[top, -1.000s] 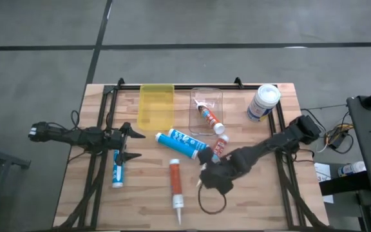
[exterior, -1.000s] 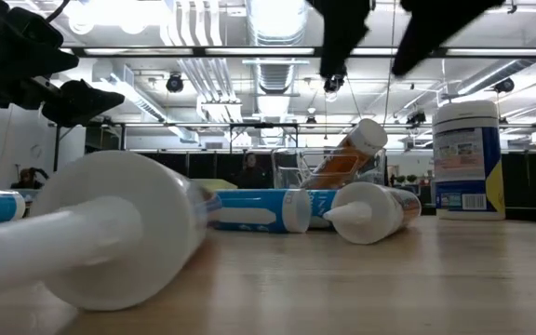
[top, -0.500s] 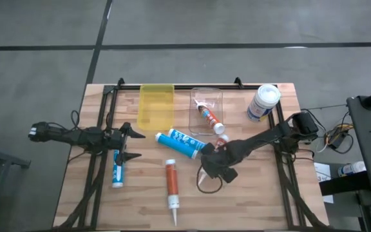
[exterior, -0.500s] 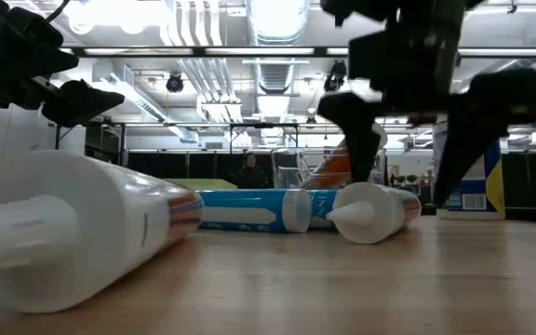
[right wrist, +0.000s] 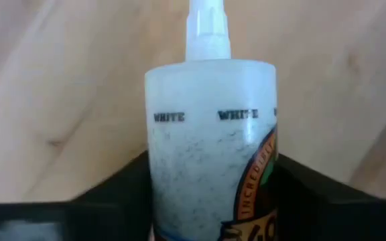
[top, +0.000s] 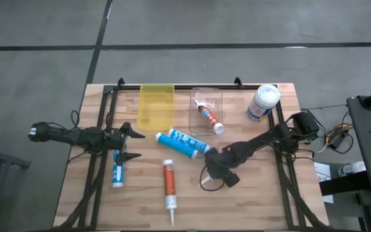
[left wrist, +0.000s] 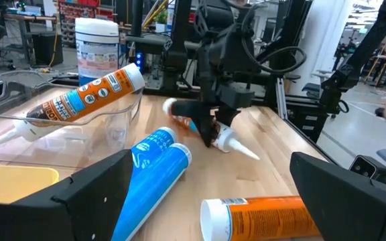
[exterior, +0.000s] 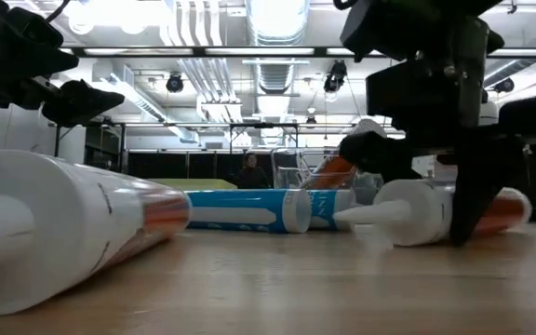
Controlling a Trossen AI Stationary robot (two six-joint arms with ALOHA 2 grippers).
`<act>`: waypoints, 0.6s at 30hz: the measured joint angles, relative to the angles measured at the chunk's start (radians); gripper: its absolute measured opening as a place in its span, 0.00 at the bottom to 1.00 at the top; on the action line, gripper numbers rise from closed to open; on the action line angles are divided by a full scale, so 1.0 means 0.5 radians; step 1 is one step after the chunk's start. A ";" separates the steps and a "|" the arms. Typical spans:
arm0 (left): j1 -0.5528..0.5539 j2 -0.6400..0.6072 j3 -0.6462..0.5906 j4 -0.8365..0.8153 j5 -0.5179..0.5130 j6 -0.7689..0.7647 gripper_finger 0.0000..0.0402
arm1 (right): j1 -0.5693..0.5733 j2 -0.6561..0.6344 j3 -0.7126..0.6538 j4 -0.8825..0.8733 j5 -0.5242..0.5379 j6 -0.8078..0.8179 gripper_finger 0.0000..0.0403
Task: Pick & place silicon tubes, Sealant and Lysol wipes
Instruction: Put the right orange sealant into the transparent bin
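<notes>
Two dark fingers of the right tool (top: pixel 220 169) clamp a small orange-and-white sealant tube (exterior: pixel 440 212) lying on the counter (top: pixel 263 200), nozzle out. Beside it lies a blue tube (top: pixel 182 142); another orange tube (top: pixel 169 182) lies nearer the front. Farther off, the Lysol wipes (top: pixel 263 103) stand upright at the back right corner. At the left edge the left tool (top: pixel 134 142) hovers spread wide above a slim blue tube (top: pixel 116 169).
</notes>
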 joint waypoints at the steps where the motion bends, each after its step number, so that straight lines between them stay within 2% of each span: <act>1: 0.000 0.000 0.000 0.000 0.000 0.000 0.99 | 0.005 0.007 0.032 -0.016 -0.021 0.044 0.48; 7: -0.001 0.000 0.000 0.001 0.000 0.000 0.99 | 0.030 0.010 0.324 -0.015 -0.024 0.004 0.48; 9: 0.000 0.000 0.000 0.000 0.000 0.000 0.99 | 0.027 0.000 0.433 -0.026 0.060 0.009 0.48; 11: -0.001 0.000 0.000 0.001 0.000 0.000 0.99 | 0.027 -0.013 0.527 -0.036 0.255 0.016 0.48; 14: 0.000 0.000 0.000 0.001 0.000 0.000 0.99 | 0.027 -0.075 0.610 0.036 0.681 0.117 0.48; 16: -0.001 0.000 0.000 0.001 0.000 0.000 0.99 | 0.031 -0.134 0.586 0.209 0.994 0.222 0.48; 18: 0.000 0.000 0.000 0.001 0.000 0.000 0.99 | 0.053 -0.208 0.452 0.560 1.251 0.220 0.48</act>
